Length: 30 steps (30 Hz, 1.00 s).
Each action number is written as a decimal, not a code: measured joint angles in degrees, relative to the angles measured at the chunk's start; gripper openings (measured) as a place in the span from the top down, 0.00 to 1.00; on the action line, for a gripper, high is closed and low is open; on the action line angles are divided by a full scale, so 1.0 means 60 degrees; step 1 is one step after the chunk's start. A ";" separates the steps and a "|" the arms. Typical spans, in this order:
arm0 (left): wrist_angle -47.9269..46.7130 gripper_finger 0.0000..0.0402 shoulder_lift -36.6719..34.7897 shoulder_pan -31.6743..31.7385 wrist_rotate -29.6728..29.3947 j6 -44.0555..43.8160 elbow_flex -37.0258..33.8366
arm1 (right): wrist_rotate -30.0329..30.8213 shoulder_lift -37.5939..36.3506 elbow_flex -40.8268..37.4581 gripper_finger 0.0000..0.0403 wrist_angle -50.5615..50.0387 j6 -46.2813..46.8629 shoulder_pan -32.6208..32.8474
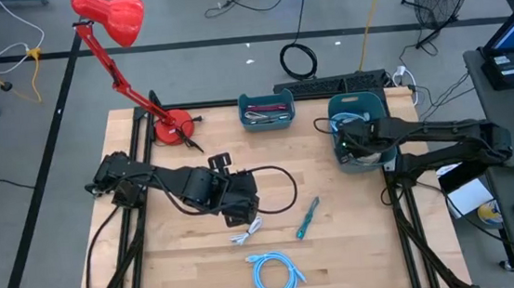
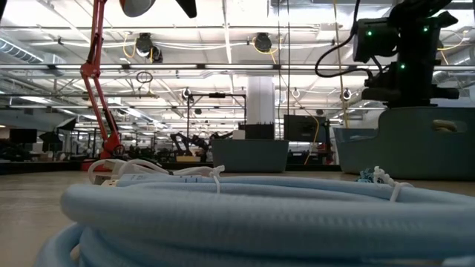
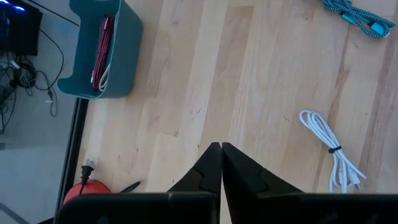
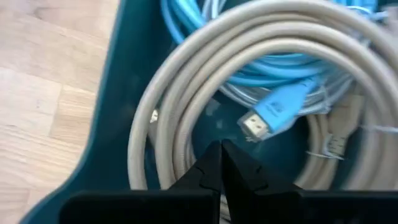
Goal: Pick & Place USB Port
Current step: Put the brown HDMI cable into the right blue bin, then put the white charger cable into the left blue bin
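Over the big teal bin (image 1: 358, 109) at the desk's (image 1: 202, 261) far right corner sits your right end effector (image 4: 221, 146), fingers clenched w/ nothing between them, tips just above the beige cable coil (image 4: 186, 93) and the blue cable's USB plug (image 4: 273, 118) inside. That plug is prob. the task's item; it lies in the bin, untouched by the fingertips.

Left end effector (image 3: 221, 149) hovers well to the left of the bin, near desk centre, also pinched closed & empty (the white cable bundle (image 3: 333, 152) lies on the wood just beside it, not held). A teal braided cable (image 1: 306, 218) and a light-blue coil (image 1: 276, 275) lie nearer the front edge; the small bin (image 1: 266, 110) w/ red cables sits left of the big one, at the back.

Step in hand, as I read it: approach for the pick, no grasp yet. Next you'd need to spread the right fingers, line them up across the plug body, then descend w/o snagging the beige loops around it.
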 joint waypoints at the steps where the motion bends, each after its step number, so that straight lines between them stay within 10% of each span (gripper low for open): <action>1: 0.0000 0.96 0.0000 0.0008 0.0000 0.0003 0.0000 | 0.0026 0.0000 -0.0051 1.00 0.0113 0.0019 0.0034; 30: 0.0040 0.98 0.0000 0.0016 -0.0007 -0.0039 0.0000 | 0.0805 -0.0645 0.1238 1.00 -0.0207 -0.0212 0.0067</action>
